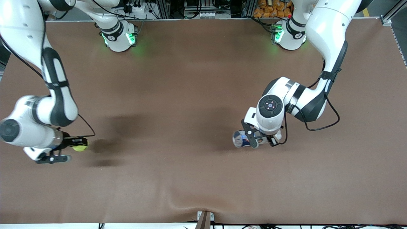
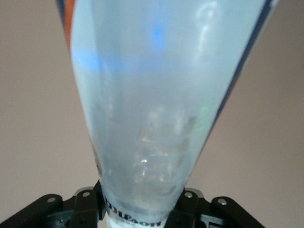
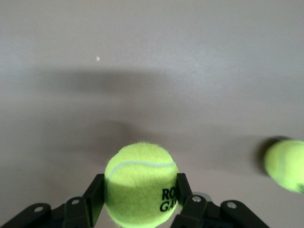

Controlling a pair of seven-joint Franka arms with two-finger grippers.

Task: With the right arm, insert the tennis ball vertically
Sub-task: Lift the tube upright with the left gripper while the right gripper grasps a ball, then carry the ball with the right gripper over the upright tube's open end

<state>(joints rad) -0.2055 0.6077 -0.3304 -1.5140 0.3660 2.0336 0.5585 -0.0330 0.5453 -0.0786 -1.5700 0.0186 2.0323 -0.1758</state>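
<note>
- My right tool [image 1: 76,143] sits at the right arm's end of the surface [image 1: 178,95], clamped on a yellow-green tennis ball [image 1: 79,146].
- Right wrist view confirms the grip: tennis ball [image 3: 141,183] squeezed between both black fingers [image 3: 93,199], dark lettering on its felt, white seam curving across its upper part.
- A second tennis ball [image 3: 285,165] shows only in the right wrist view, lying on the brown surface near the held one, casting a dark shadow beside it. I cannot find it in the front view, where my right arm's wrist covers that patch.
- My left tool [image 1: 260,140] is closed on a clear plastic ball can [image 1: 240,139], toward the left arm's end of the surface. In the front view the can pokes out sideways from under the wrist, toward the right arm's end.
- Left wrist view: ball can [image 2: 156,104] fills the frame, clear wall, orange and blue label bands along its edges, "Wilson" printed near the end in the jaws. I cannot tell from it whether anything is inside.
- The two tools are well apart; bare brown surface with soft arm shadows lies between them, nothing standing there.
- Only the front view shows both bases with green lights, the black cables looping off each wrist, and a wrinkle in the brown cover near the front camera's edge.
</note>
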